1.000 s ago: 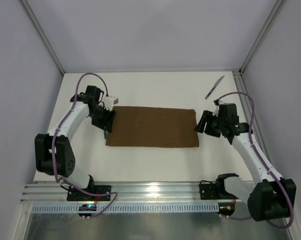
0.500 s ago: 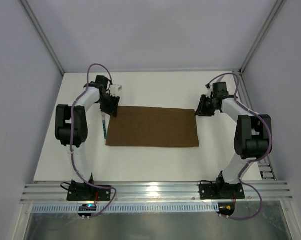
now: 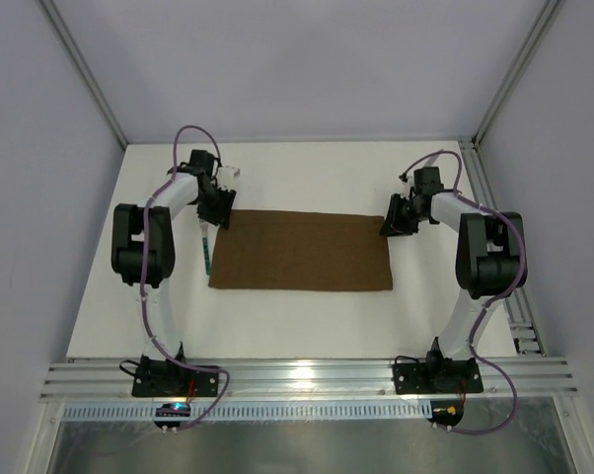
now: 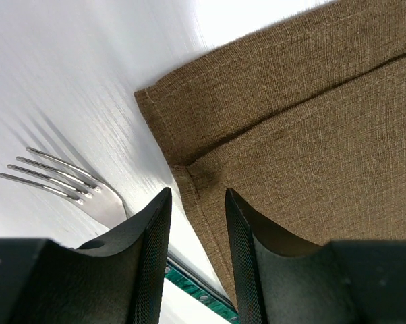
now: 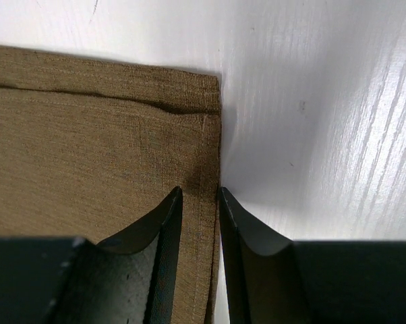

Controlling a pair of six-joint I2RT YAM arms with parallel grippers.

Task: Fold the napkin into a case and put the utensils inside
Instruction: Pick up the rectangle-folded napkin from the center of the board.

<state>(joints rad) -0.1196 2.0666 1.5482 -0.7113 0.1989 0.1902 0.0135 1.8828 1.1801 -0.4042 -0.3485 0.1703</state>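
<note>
Inspection from the near side of the table (image 3: 307, 168). The napkin (image 3: 302, 252) lies flat, folded into a wide dark brown rectangle, with its long edges running left to right. No narrow case has been formed yet. The left gripper (image 3: 221, 219) is down at the napkin's far left corner. In the wrist view its fingers (image 4: 149, 229) stand close together either side of the hem, where two layers of cloth overlap and a small pucker shows. It is not yet pinching that corner, and a thin strip of white shows beside one finger. The right gripper (image 3: 391, 225) is at the napkin's far right corner. Its fingers (image 5: 166, 229) are still parted over the side edge, with the cloth darkened and creased between them, and it is not yet grasping the napkin. The fork (image 3: 207, 247) lies just beside the napkin's left edge and parallel to it, with its pale tines towards the far end and its teal handle towards the near end. It is not inside any fold.
</note>
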